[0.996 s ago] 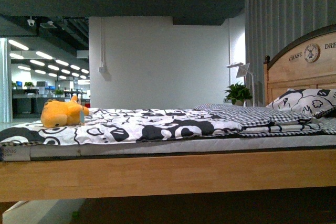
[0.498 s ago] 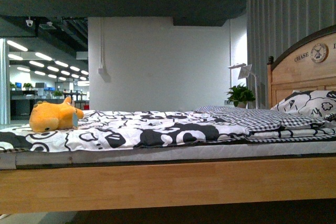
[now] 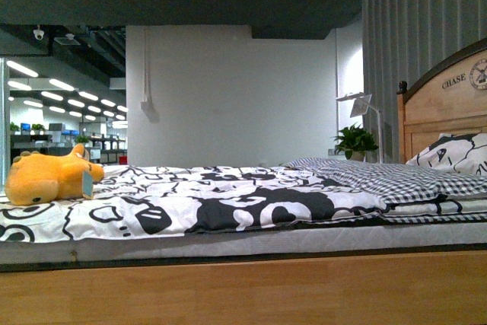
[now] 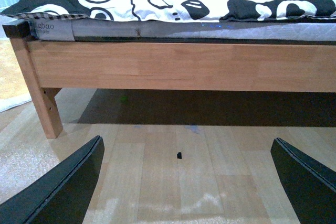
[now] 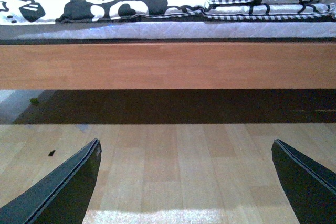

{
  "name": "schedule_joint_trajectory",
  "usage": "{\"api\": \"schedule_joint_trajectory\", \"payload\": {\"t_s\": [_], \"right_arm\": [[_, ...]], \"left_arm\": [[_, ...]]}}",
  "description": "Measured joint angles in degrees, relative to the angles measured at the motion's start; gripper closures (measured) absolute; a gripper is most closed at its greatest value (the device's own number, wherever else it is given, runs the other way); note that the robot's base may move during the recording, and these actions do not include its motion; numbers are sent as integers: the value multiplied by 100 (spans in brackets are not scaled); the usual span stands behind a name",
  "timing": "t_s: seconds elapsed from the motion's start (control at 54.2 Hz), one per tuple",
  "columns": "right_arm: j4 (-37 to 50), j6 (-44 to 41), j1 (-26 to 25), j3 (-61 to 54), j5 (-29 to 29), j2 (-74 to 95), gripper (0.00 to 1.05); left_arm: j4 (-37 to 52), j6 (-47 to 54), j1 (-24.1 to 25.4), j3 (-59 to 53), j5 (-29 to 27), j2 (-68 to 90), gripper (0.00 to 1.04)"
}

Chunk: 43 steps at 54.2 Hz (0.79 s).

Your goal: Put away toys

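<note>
The plush toy (image 3: 47,178) lies on its side on the patterned quilt (image 3: 228,207) near the foot end of the bed (image 3: 243,291). It sits far to my left in the front view and is cut off by the frame edge in the left wrist view. My left fingers (image 4: 63,192) and right fingers (image 5: 58,192) are both spread wide and empty, low over the wooden floor (image 4: 157,171) in front of the side rail (image 4: 168,66). My worry is the climb: lifting either arm straight toward the toy could knock it into that rail or the mattress (image 4: 157,29) edge. The toy looks soft and round, so a shallow pinch may slip off, and a deep one may gather the quilt with it. I see no box or bin for it in any view, so I'd be carrying it blind.
</note>
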State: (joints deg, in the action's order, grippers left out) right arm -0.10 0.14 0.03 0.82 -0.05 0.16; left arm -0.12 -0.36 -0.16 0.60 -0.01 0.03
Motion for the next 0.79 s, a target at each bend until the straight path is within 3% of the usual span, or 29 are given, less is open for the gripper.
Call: {"api": "schedule_joint_trajectory", "payload": {"t_s": [0.793], "right_arm": [[0,0,0,-2,2,0,7]], "left_arm": [[0,2,0,0,0,2,6]]}}
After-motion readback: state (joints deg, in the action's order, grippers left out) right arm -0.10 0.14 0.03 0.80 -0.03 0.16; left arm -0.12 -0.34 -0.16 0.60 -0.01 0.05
